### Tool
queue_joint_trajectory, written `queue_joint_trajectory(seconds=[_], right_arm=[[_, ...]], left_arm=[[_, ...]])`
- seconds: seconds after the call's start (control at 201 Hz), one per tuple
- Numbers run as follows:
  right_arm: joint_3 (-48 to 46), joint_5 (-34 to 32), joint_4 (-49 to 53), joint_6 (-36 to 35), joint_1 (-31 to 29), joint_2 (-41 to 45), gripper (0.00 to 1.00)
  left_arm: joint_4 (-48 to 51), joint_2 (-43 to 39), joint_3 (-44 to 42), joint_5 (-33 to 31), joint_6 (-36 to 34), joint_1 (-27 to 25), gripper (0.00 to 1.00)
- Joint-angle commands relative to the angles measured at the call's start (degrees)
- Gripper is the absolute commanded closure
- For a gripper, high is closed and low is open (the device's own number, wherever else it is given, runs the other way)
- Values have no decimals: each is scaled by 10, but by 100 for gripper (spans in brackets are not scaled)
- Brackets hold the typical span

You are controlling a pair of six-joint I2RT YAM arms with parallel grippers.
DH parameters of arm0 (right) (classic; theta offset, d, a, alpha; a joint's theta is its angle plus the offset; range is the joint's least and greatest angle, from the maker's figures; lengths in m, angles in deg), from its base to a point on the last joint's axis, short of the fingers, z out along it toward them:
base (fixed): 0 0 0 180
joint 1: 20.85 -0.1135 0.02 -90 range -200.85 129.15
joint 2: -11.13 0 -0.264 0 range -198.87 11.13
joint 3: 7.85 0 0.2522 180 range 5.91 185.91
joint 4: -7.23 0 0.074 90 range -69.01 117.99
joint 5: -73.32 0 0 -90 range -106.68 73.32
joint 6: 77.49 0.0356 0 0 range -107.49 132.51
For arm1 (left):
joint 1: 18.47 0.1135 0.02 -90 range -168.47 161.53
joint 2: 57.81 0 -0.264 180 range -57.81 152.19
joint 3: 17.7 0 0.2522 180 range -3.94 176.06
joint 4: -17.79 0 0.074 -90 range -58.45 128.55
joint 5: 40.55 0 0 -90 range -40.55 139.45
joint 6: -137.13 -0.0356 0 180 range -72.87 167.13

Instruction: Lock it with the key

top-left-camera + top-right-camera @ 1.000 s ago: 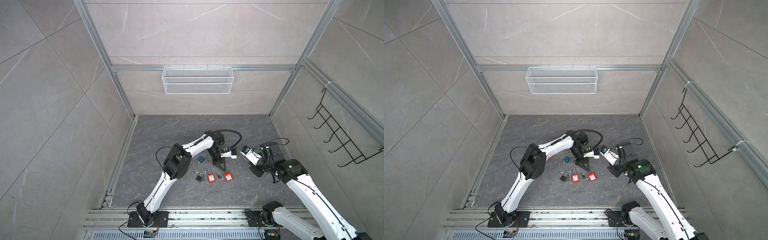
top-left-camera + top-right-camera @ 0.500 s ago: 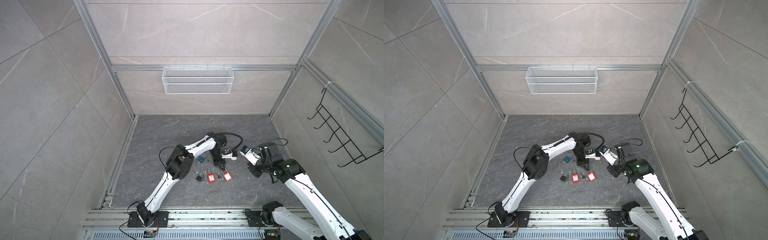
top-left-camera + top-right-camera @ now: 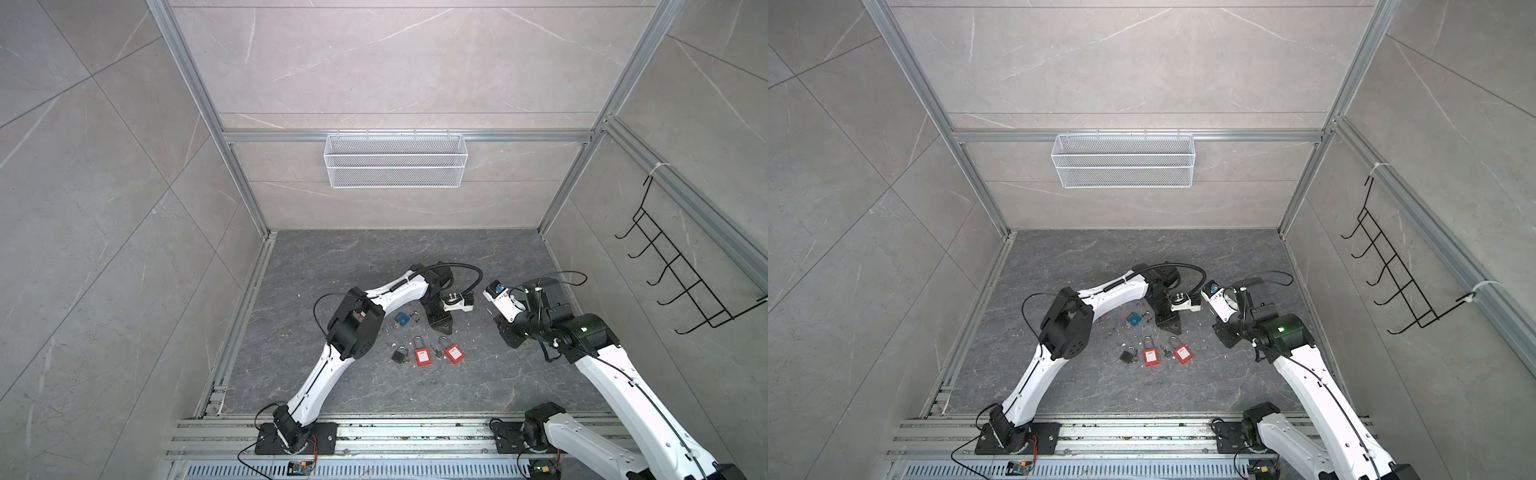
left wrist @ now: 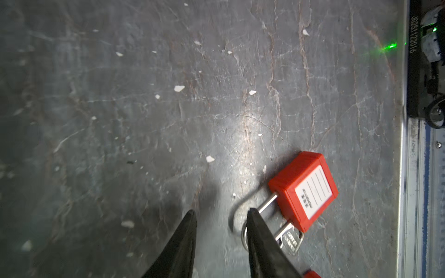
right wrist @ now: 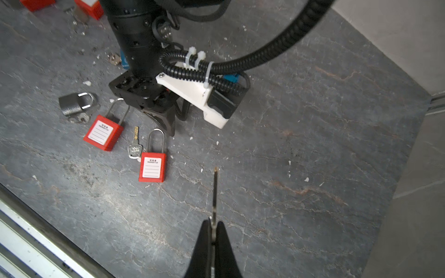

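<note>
1. The left gripper (image 4: 221,211) has its jaws apart with nothing between them; the red padlock (image 4: 303,190) lies just beside one fingertip (image 4: 255,222).
2. The right gripper (image 5: 213,223) is clenched on the key (image 5: 215,190), blade projecting ahead of its tips.

Both top views looked steeply down from high overhead, sharing the whole grey floor (image 3: 374,266). Each wrist camera hung close above it, angled downward; both caught one red padlock (image 4: 304,190) (image 5: 152,168).
</note>
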Motion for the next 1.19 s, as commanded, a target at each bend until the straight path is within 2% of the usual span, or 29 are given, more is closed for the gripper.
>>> queue_joint_trajectory(seconds=[0.0, 0.134, 0.249, 0.343, 0.538, 0.712, 0.891, 1.19], right_arm=[[41, 31, 15, 74, 1, -4, 100], [57, 34, 17, 140, 1, -22, 100], [41, 42, 10, 201, -1, -56, 100], [24, 37, 1, 249, -7, -102, 100], [-12, -48, -52, 296, -88, -198, 100], [-30, -73, -95, 328, -100, -280, 100], [-34, -63, -97, 351, -107, -344, 100], [-67, -46, -129, 380, -124, -366, 94]], left_arm=[[-122, -140, -71, -4, 58, 31, 62], [-218, -251, -204, 29, 117, 67, 67], [-296, -362, -342, 12, 141, 80, 66], [-305, -436, -422, 9, 148, 81, 67], [-325, -571, -553, -43, 207, 81, 69], [-247, -635, -575, -58, 225, 81, 71], [-228, -674, -593, -65, 243, 81, 71], [-227, -654, -592, -66, 263, 81, 71]])
